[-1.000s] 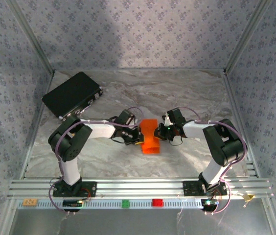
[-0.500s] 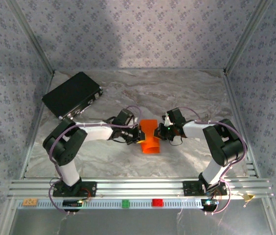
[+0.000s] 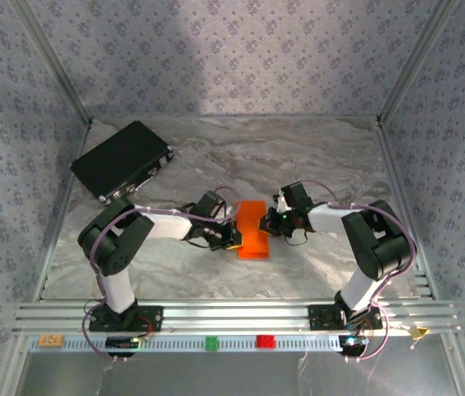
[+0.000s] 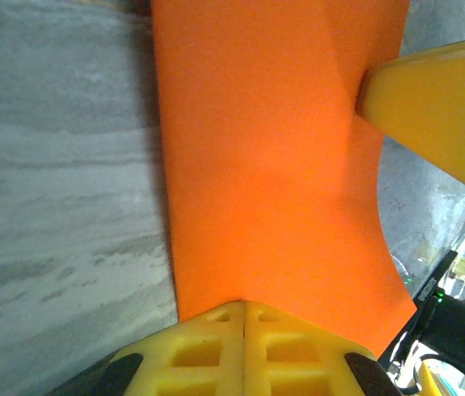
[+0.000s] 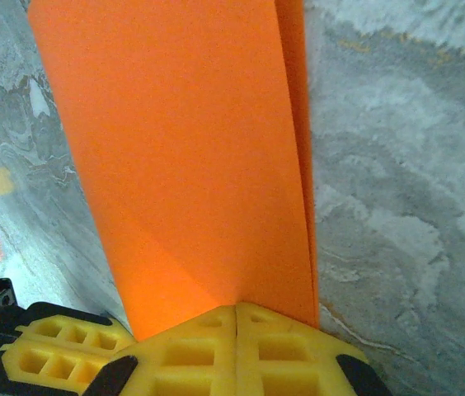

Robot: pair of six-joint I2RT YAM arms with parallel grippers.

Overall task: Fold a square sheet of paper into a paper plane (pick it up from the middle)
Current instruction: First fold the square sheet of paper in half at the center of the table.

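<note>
I see the thin bright orange sheet of paper [image 3: 253,229] lying near the middle of the grey marbled table [image 3: 315,157], doubled over into a long narrow strip that runs from the near side toward the far side. From the right wrist camera the paper [image 5: 191,157] shows two layers along its right edge.

My left gripper [image 3: 234,235] comes in from the left and has its yellow fingers clenched on the strip's left edge; in its own wrist view the left gripper [image 4: 243,307] has its two tips pressed together with the paper [image 4: 265,165] running out from between them. My right gripper [image 3: 270,221] is clamped on the opposite edge in the same way, and the right gripper [image 5: 237,312] shows no gap between its tips. Whether either one pinches both layers or just one, I cannot tell from here.

A black rectangular case [image 3: 121,159] sits by the table's far left corner, well apart from the paper.
</note>
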